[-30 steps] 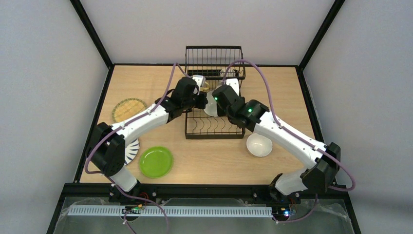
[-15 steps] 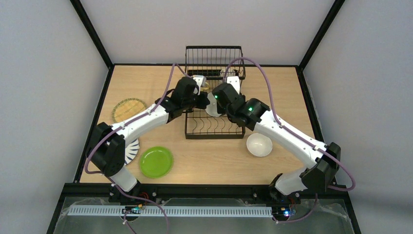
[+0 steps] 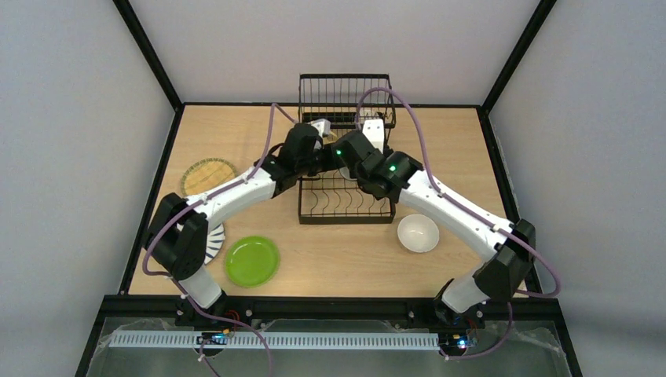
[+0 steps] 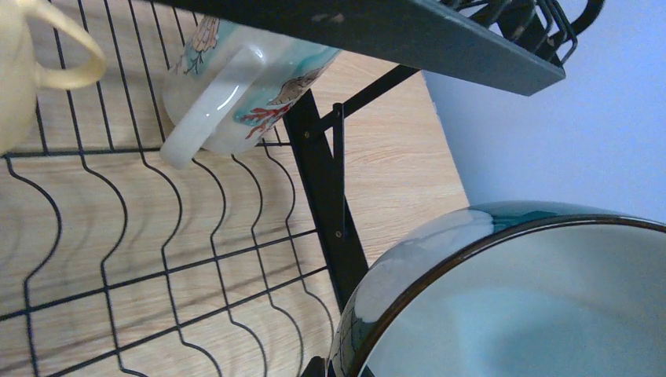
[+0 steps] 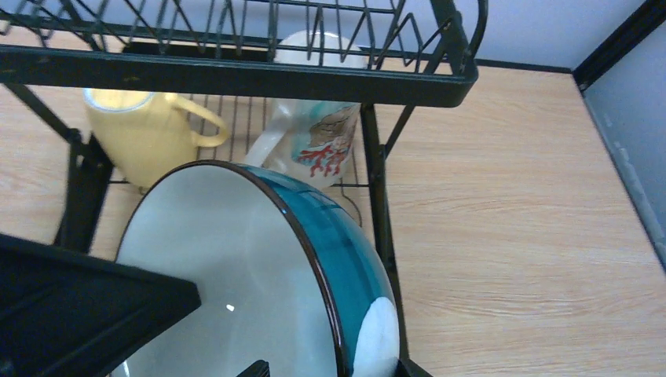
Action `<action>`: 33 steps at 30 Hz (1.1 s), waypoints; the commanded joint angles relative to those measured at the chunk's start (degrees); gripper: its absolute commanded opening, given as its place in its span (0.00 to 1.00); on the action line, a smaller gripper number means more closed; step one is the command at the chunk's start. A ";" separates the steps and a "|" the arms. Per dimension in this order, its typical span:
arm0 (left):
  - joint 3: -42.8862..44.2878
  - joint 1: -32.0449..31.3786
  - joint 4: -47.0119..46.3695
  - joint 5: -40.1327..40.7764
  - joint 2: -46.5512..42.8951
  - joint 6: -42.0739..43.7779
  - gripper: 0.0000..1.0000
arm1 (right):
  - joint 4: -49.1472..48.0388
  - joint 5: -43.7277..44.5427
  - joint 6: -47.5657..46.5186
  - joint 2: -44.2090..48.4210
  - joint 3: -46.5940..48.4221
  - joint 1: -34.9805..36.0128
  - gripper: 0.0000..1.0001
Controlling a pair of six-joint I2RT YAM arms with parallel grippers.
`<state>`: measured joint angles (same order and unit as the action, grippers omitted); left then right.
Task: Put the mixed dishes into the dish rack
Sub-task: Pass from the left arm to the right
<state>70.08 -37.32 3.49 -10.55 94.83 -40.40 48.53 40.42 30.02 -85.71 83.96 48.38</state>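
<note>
Dish rack [image 3: 345,98] | far-centre, wooden table [image 3: 448,149] | pale grey walls [image 3: 330,39]

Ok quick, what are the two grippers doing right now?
Left gripper: closed, holding the blue bowl by its rim.
Right gripper: open, starting to close on the blue bowl by its rim.
</note>
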 commanded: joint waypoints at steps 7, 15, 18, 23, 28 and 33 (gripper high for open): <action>-1.31 0.12 -9.60 -4.79 0.45 -16.38 0.02 | 10.61 13.42 2.57 -5.27 3.95 -0.04 0.70; -3.99 0.40 -12.42 -6.03 0.61 -23.97 0.02 | 13.00 18.44 4.06 -5.61 3.67 0.05 0.10; -4.66 0.60 -13.10 -6.51 1.00 -26.10 0.02 | 13.07 19.70 3.80 -6.04 3.31 0.49 0.00; -4.88 1.30 -12.54 -7.60 2.16 -28.73 0.14 | 9.16 23.31 1.42 -5.44 0.31 2.55 0.00; -5.73 1.93 -11.63 -7.84 2.09 -28.88 0.45 | 2.71 25.50 -2.16 -2.80 -2.89 3.49 0.00; -7.46 2.76 -11.64 -9.12 1.95 -29.52 0.80 | -3.48 28.03 -6.59 -0.70 -5.83 3.95 0.00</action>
<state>64.47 -36.25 -6.61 -20.58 96.53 -68.18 51.29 64.01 27.73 -90.74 79.68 51.31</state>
